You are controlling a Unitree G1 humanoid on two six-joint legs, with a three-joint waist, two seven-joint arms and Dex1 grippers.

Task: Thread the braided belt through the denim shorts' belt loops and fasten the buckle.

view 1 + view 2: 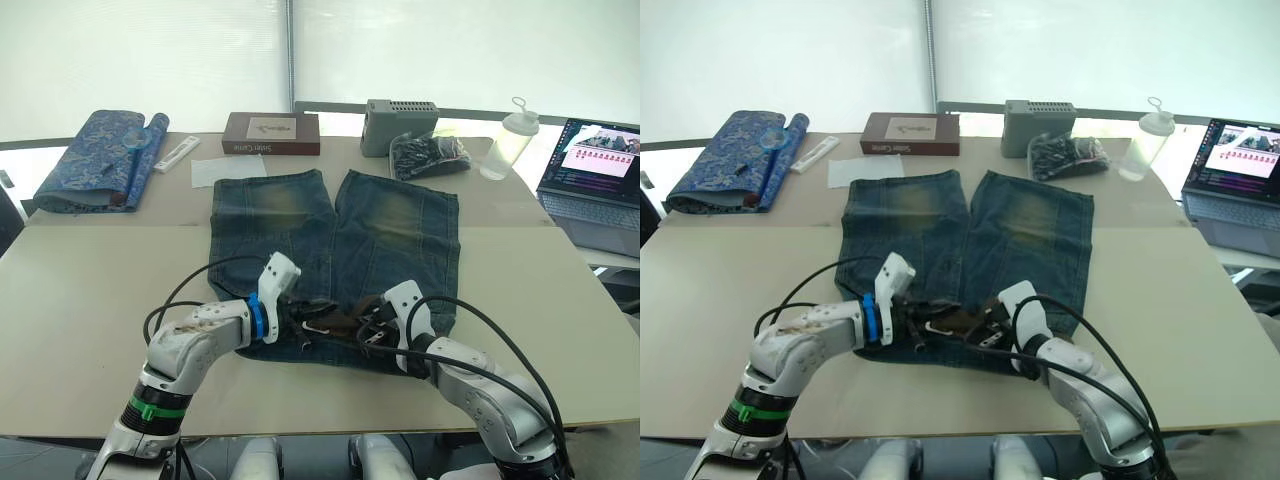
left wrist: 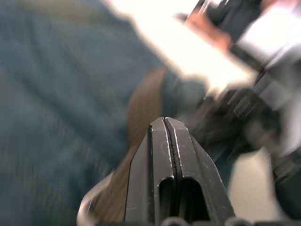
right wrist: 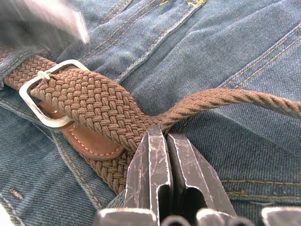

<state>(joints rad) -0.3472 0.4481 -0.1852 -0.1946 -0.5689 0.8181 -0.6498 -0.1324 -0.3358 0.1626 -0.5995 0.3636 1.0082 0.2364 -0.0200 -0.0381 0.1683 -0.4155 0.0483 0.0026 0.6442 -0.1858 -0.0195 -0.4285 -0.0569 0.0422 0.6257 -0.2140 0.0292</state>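
Observation:
The denim shorts lie flat on the table, waistband at the near edge. The braided belt runs brown along that waistband and passes through the silver buckle, with a brown leather tab beneath it. My right gripper is shut, its tips pinching the strap where it narrows and bends just past the buckle. My left gripper is shut above the waistband's middle, beside the brown strap, with nothing seen between its fingers. I cannot make out the belt loops.
A blue patterned fabric roll lies at the back left. At the back stand a brown box, a grey box, a black bag and a bottle. A laptop sits at the far right.

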